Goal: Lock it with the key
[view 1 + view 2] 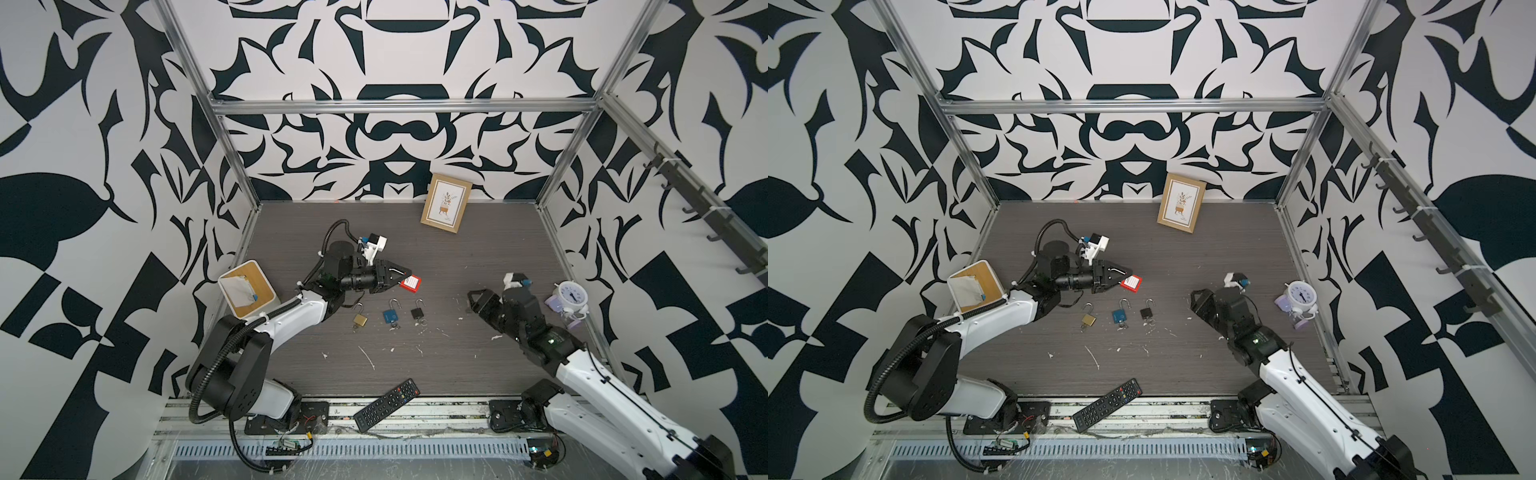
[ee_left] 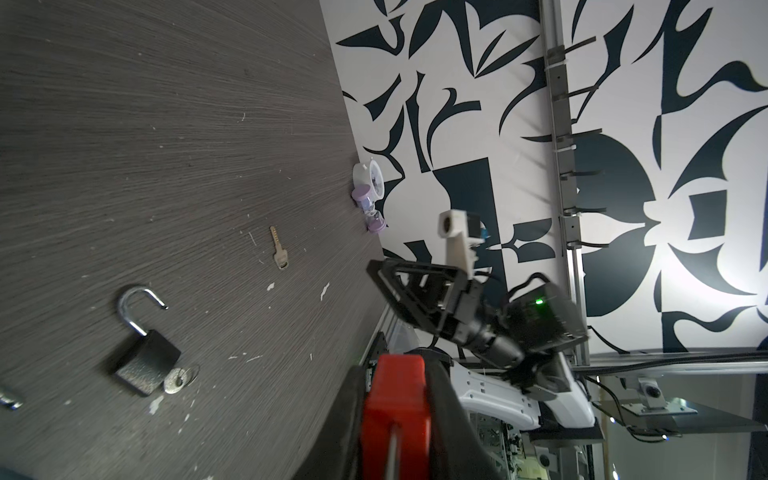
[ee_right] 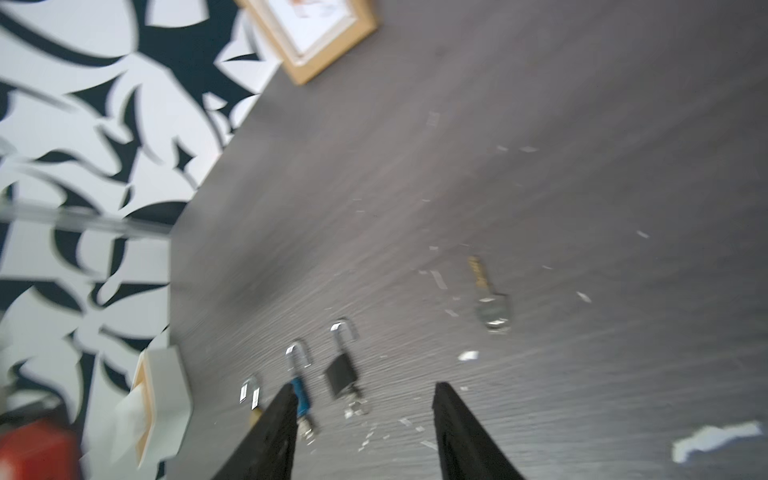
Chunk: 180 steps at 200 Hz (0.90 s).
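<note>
Clamps lock (image 1: pixel 410 283) in left gripper (image 1: pixel 409 275) over table (image 1: pixel 478 257). Holds right gripper (image 3: pixel 365 386) spread, empty; key (image 3: pixel 488 295) flat on table ahead of fingers (image 3: pixel 270 436), apart. Patterned walls (image 1: pixel 395 62) around.

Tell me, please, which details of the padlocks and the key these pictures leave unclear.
Red padlock keyhole: faces away in the left wrist view, held by the left gripper; too small in both top views.
Key teeth: smeared by motion blur, right wrist view.
Brass padlock: body mostly behind a right gripper finger there.
</note>
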### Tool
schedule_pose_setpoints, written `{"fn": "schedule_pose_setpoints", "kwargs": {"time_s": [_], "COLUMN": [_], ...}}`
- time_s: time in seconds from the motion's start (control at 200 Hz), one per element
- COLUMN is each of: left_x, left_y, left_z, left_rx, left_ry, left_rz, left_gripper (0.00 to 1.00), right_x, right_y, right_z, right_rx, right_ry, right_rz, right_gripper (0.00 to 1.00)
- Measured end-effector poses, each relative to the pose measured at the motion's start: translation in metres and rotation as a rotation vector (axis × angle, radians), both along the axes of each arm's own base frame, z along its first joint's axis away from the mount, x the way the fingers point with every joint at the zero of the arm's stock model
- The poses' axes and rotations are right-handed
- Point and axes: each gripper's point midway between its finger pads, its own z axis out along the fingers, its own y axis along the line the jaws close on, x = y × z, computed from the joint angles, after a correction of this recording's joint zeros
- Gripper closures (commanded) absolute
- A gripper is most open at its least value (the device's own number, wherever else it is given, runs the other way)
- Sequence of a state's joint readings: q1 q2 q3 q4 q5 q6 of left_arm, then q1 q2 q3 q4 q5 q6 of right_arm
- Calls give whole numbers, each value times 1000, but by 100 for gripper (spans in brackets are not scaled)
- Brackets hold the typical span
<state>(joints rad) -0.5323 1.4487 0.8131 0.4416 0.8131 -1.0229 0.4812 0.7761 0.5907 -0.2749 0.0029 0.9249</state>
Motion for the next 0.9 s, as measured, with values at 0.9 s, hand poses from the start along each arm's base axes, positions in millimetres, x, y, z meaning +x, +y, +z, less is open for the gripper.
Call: {"fn": "schedule_pose_setpoints", "kwargs": {"time_s": [0.9], "left_x": [-44], "left_y": [-21], "left_z": [-13], "left_rx": [144], "left_ry": [115], "left_rz": [-251], "left_gripper": [100], "right_x": [-49], "right_y": [121], "right_z": [44], "right_rx": [-600], "right_ry": [-188], "right_rz": [939], "right_gripper": [15]}}
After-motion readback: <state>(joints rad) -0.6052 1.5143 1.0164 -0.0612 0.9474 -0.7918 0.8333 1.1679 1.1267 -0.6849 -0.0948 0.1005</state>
